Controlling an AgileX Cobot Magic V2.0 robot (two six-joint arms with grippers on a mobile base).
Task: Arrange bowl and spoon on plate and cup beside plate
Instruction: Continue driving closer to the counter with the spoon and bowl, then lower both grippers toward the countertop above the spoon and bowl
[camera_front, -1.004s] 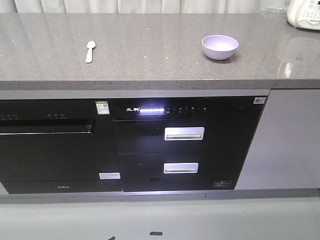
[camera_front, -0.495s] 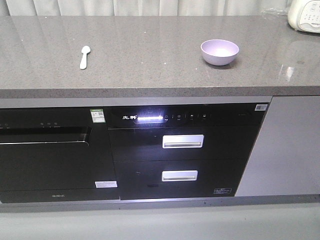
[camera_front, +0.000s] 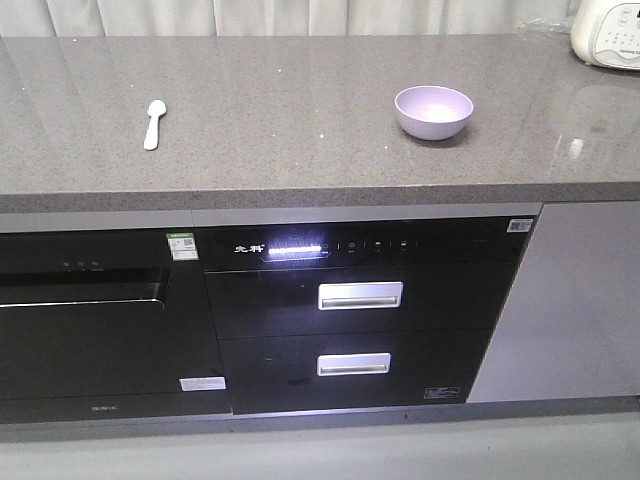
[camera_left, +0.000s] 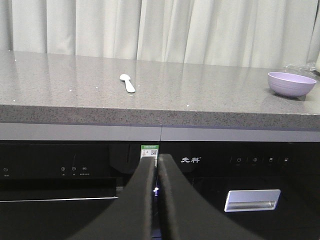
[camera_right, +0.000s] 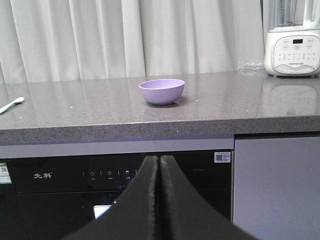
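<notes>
Picture edges cut off the spoon (camera_right: 11, 105) and the white appliance (camera_front: 608, 30).

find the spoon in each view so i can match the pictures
Front view: spoon upper left, on the countertop, far left of the bowl.
Left wrist view: spoon left of centre, on the countertop.
Right wrist view: spoon at the left edge, cut off by the frame.
Shared landmark: the bowl, right of the spoon in all three.
</notes>
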